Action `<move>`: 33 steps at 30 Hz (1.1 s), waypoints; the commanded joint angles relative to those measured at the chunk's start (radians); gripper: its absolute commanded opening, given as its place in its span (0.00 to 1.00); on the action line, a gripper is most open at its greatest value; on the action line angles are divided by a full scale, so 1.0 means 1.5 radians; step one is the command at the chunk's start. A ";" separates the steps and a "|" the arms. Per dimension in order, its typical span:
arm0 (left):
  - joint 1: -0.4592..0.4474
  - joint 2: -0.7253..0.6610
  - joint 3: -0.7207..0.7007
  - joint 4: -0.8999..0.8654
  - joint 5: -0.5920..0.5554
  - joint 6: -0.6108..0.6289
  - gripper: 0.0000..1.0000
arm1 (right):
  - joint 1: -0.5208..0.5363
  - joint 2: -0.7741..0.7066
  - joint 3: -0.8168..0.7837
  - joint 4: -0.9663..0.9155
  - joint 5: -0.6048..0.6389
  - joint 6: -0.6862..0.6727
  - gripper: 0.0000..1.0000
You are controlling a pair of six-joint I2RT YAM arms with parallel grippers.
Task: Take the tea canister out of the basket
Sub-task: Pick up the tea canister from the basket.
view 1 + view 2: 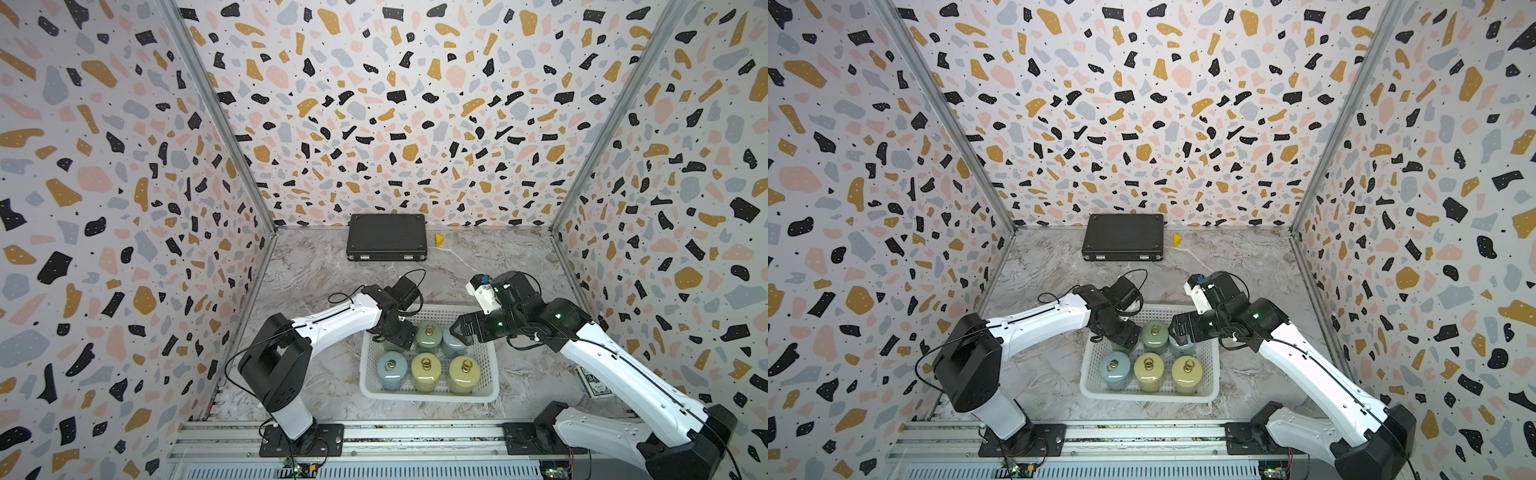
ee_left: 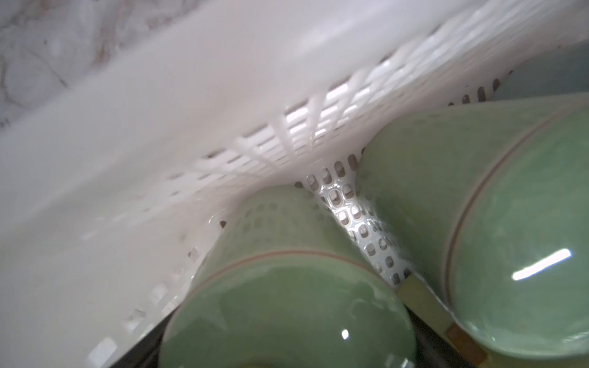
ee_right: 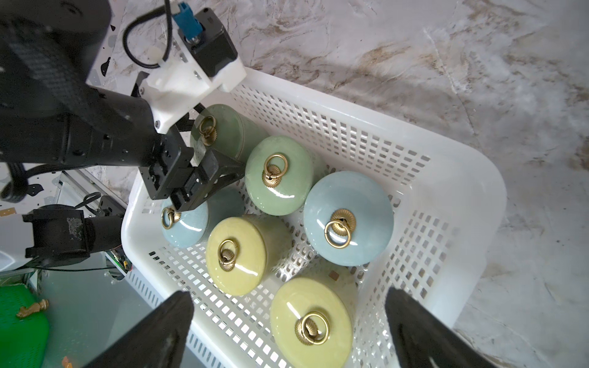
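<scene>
Canisters fill the white basket [image 1: 428, 397] in two rows of three near the front middle of the marble desk [image 1: 311, 270]. The one the left tool [image 1: 394, 337] is at is the green tea canister [image 3: 229, 130] in the back row, in the corner nearest the left arm. That tool reaches down into the corner, and in both top views it covers almost all of the canister. The left wrist view shows the canister's rounded shoulder [image 2: 287, 286] close beneath the camera, right against the lattice wall. One black finger [image 2: 424, 306] is lowered into the narrow gap between it and the neighbouring green canister [image 2: 510, 223]. The jaws stand almost fully open, astride the canister's body, but I cannot tell whether they press on it or merely flank it. The canister's base sits down in the basket, with perforated floor showing beside it. The right tool [image 1: 460, 333] hangs over the other end of the back row, above the blue canister [image 1: 451, 349]. Its jaws are spread as wide as they go, with nothing between them. In the front row stand a second blue canister [image 1: 392, 370] and two yellow canisters [image 1: 426, 372] [image 1: 464, 374], each with a brass ring on its lid. A black hard case [image 1: 386, 237] lies closed against the back wall, well apart from the basket, with a small yellow piece [image 1: 439, 239] just beside it.
</scene>
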 commanded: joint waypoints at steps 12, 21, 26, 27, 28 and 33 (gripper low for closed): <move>0.020 0.036 0.006 -0.005 0.010 0.009 0.91 | 0.022 0.006 0.023 -0.008 -0.013 -0.008 0.99; 0.020 0.023 0.000 -0.050 -0.005 0.020 0.92 | 0.025 0.005 0.023 -0.004 -0.012 -0.004 0.99; 0.020 0.030 -0.001 -0.058 -0.003 0.018 0.91 | 0.027 0.006 0.023 0.000 -0.014 0.001 0.99; 0.019 0.030 -0.001 -0.059 -0.002 0.018 0.91 | 0.027 0.007 0.022 0.000 -0.013 0.002 0.99; 0.019 0.033 0.000 -0.061 -0.002 0.018 0.92 | 0.028 0.007 0.022 -0.001 -0.013 0.002 0.99; 0.018 0.040 -0.005 -0.064 -0.007 0.021 0.92 | 0.030 0.005 0.022 -0.001 -0.011 0.006 0.99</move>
